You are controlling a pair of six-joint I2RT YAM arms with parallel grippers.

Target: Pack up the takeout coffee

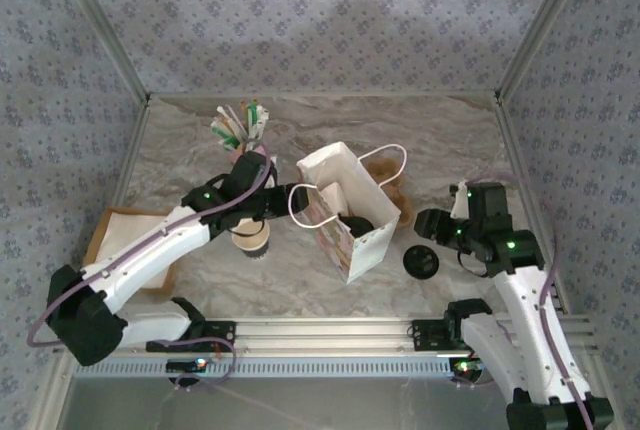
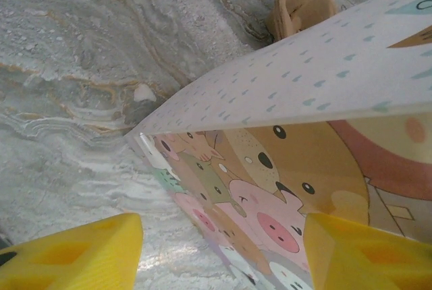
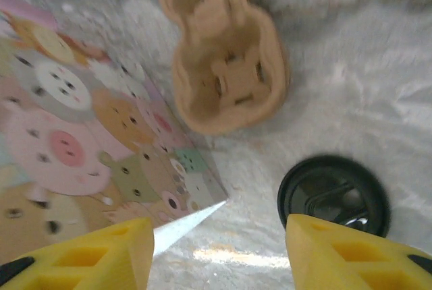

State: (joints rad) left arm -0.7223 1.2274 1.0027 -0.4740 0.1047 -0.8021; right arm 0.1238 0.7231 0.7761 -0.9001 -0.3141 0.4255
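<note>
The bag point(image 1: 372, 245) sits mid-counter with its mouth open upward. A dark round shape shows inside it, but what it is cannot be told. The cup point(image 1: 252, 240) stands left of the bag, apart from it, with a strip of bare counter point(image 1: 200, 165) between them. The lid point(image 1: 422, 262) lies flat just right of the bag's near corner, not touching it. The carrier point(image 1: 392, 182) lies against the bag's far right side.

The left gripper point(image 1: 298, 200) is at the bag's left edge, next to one handle. In its wrist view the fingers point(image 2: 74, 256) are spread wide, with the printed wall of the bag between them and not pinched. The right gripper point(image 1: 432, 225) hangs just beyond the lid. Its jaws are also apart, with bare counter and the bag's corner showing between them.

Straws point(image 1: 240, 128) stand toward the far left of the counter, and a box point(image 1: 125, 235) lies at the left edge. The far right corner and the near strip in front of the bag are open. The room between the bag and the right edge is tight, taken up by the lid and the right arm.
</note>
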